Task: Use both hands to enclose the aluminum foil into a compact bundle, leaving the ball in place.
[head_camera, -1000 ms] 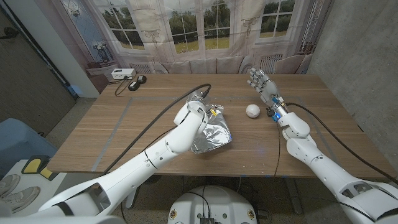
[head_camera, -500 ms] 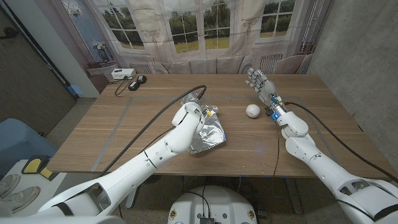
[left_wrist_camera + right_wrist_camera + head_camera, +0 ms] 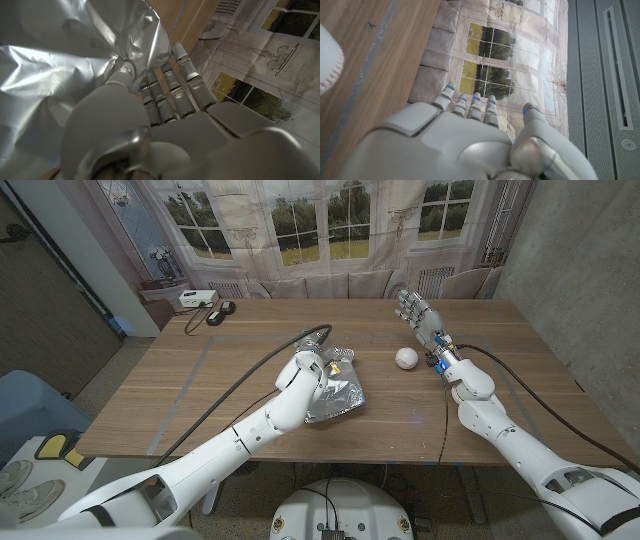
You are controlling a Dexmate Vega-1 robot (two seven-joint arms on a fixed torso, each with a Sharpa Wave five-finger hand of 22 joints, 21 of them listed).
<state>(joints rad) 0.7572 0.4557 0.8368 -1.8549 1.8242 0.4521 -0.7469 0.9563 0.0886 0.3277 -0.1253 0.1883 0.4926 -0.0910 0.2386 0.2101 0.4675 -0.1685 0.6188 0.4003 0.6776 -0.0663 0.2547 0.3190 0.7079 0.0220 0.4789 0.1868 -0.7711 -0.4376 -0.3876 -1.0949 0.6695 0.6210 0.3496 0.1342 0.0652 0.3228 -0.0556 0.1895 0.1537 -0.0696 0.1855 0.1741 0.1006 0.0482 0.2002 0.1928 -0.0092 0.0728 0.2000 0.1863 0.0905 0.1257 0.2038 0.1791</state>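
The crumpled aluminum foil [image 3: 337, 392] lies on the wooden table [image 3: 200, 395] a little left of centre, its far edge lifted. My left hand [image 3: 316, 362] is at that far edge. In the left wrist view the thumb [image 3: 121, 76] presses the foil [image 3: 60, 65] against the straight fingers [image 3: 170, 85], pinching its edge. The white ball [image 3: 405, 358] sits on the table to the right of the foil, apart from it; its edge also shows as the ball [image 3: 327, 62]. My right hand [image 3: 419, 312] is raised just beyond the ball with its fingers spread, holding nothing.
A white box [image 3: 195, 298] and small black objects [image 3: 218, 311] sit at the far left of the table. A black cable [image 3: 250, 370] runs along my left arm over the table. A window backdrop hangs behind the far edge.
The foil's right side has been drawn in toward my left hand, so the sheet is narrower and sits slightly further left. My right hand and the ball have not moved.
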